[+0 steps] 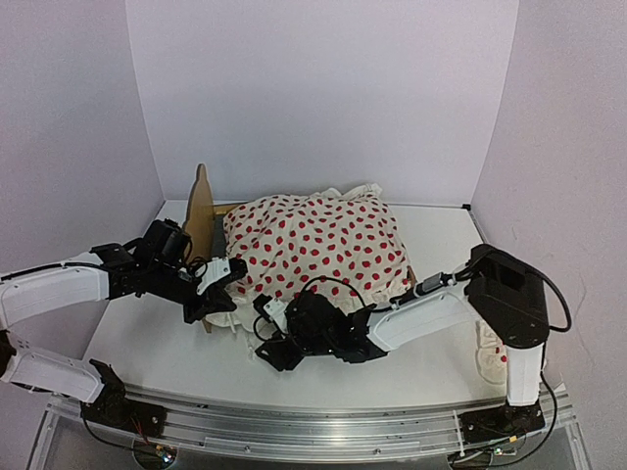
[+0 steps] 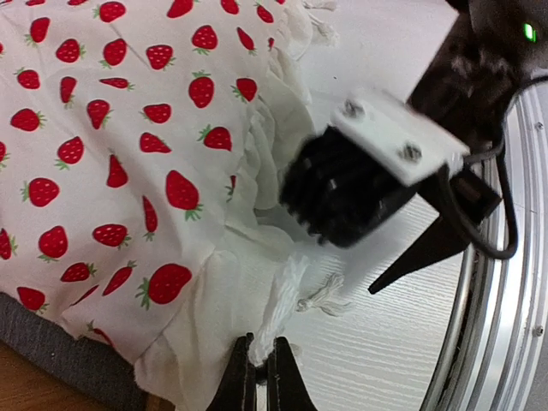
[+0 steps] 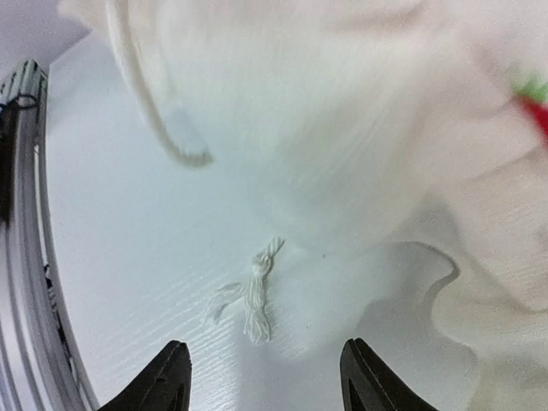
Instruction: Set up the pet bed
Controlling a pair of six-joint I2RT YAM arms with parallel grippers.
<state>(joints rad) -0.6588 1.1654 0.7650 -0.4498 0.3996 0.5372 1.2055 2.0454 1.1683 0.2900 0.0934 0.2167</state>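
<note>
The left end effector (image 2: 259,349) is pinching a white cord at the duvet's (image 2: 128,154) frilled edge. The pet bed (image 1: 201,213) sits behind it and to its right, under the duvet. The right end effector (image 3: 267,377) is spread over the table (image 3: 120,223), with a loose thread tassel (image 3: 254,300) just ahead.

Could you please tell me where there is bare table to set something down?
Bare table lies front-left, between the left arm and the rail, and back-right, between the duvet and the wall. Front centre is crowded: left pincer and right pincer sit at the duvet's near ruffle.
</note>
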